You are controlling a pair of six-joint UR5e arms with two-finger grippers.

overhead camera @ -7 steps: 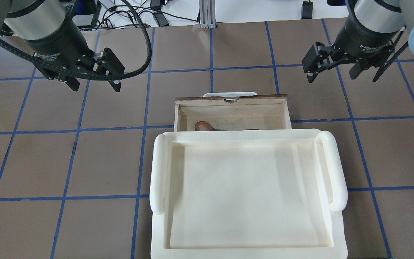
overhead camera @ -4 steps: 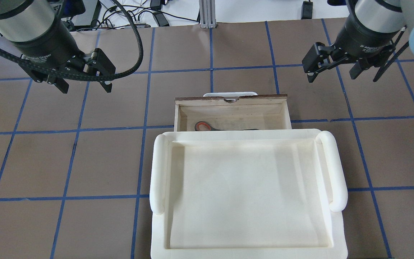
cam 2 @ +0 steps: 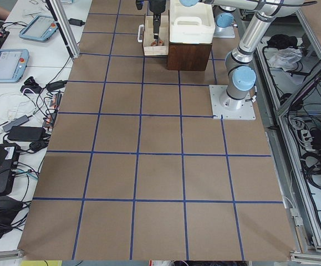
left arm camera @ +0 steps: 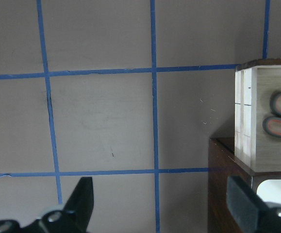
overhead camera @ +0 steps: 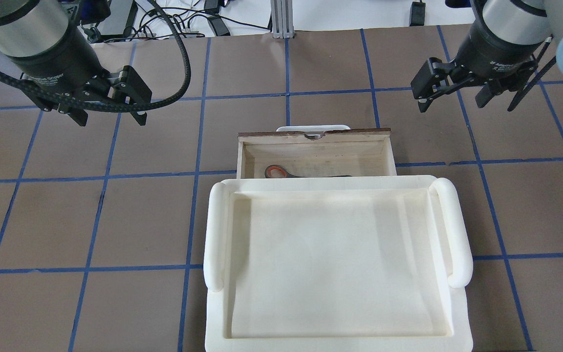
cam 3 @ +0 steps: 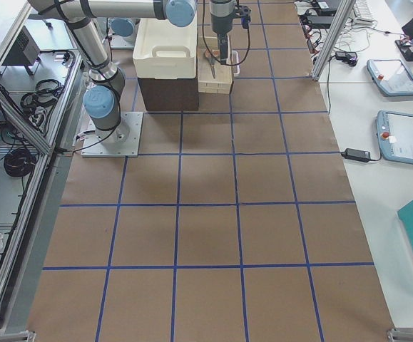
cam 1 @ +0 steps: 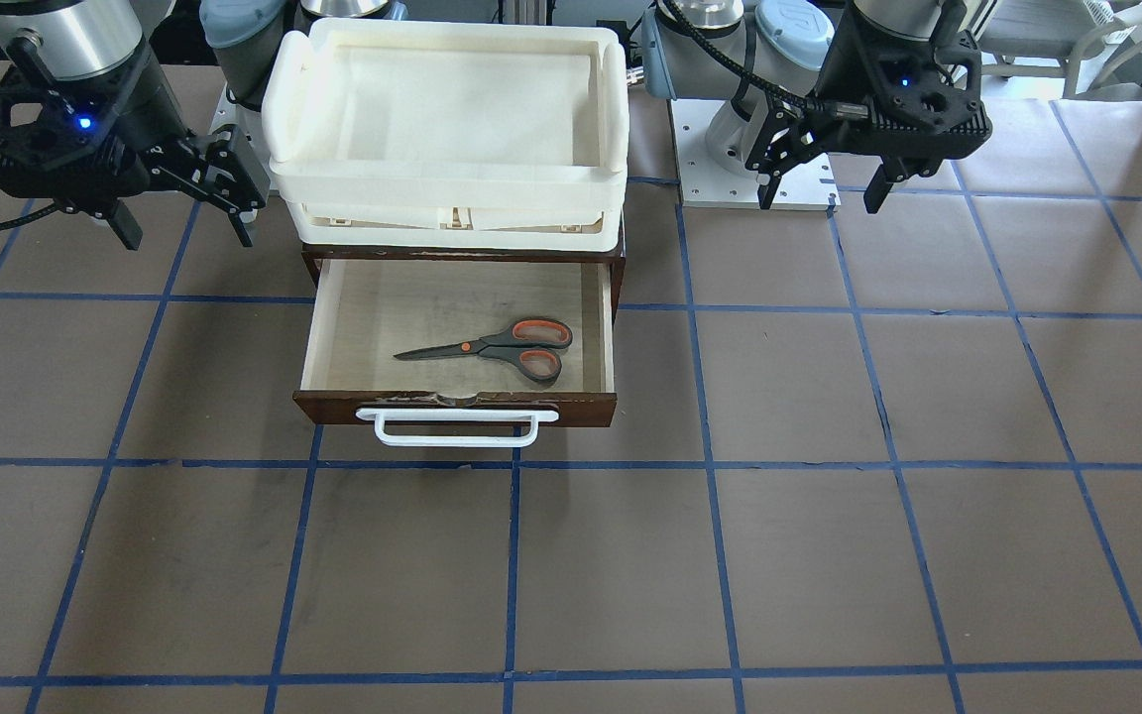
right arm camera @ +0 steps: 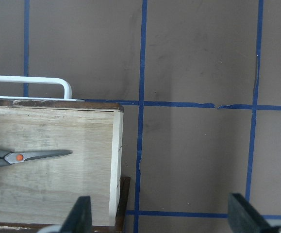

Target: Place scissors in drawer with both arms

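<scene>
Currently, the small scissors with dark grey, orange-lined handles (cam 1: 497, 347) lie flat on the pale plywood floor of the open dark brown wooden drawer (cam 1: 311, 342), handles toward the robot's left. The black two-finger left gripper (cam 1: 819, 198) and right gripper (cam 1: 187, 236) hang over the table on either side, jaws spread wide, holding nothing, well apart from the drawer.

Overhead looks forward-down from behind the robot (cam 2: 242, 83), front view faces it steeply from across the table (cam 1: 829, 545), side views sit far off at both table ends, wrist cameras look close down past the left gripper (left arm camera: 160, 199) and right gripper (right arm camera: 160, 211), all six sharing the drawer (cam 1: 333, 407) between them.
</scene>
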